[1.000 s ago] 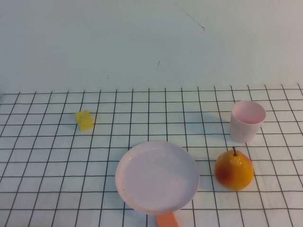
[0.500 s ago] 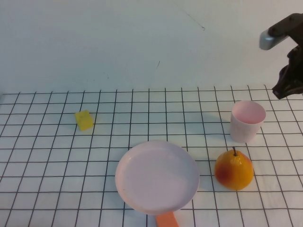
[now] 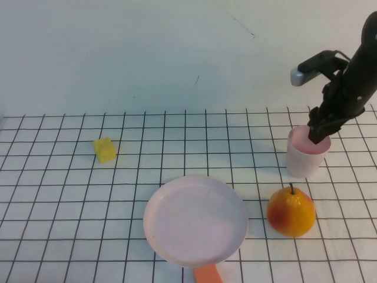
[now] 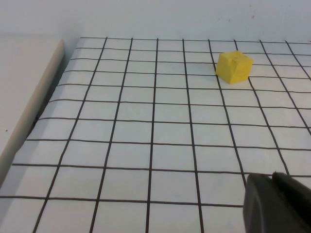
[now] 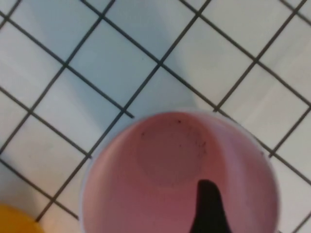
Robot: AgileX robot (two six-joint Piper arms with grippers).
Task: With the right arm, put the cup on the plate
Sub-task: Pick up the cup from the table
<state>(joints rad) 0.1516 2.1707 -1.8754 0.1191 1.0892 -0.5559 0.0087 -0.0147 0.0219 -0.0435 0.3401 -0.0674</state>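
Note:
The pale pink cup (image 3: 306,159) stands upright at the right of the grid mat, apart from the pink plate (image 3: 195,219) at the front centre. My right gripper (image 3: 318,134) reaches down from the right to the cup's rim and is open. In the right wrist view the cup's pink inside (image 5: 170,160) takes up the lower middle of the frame and one black fingertip (image 5: 207,189) hangs inside it; the other finger is out of frame. My left gripper (image 4: 272,180) shows only in the left wrist view, shut and empty, high over the mat.
An orange-yellow pear (image 3: 290,212) stands just in front of the cup, also at the edge of the right wrist view (image 5: 14,222). A yellow block (image 3: 105,150) (image 4: 233,66) lies at the back left. An orange piece (image 3: 207,274) pokes out under the plate's front edge.
My right arm came into view from the upper right and moved down and left, from above and behind the cup to its rim. The cup, plate and pear have not moved.

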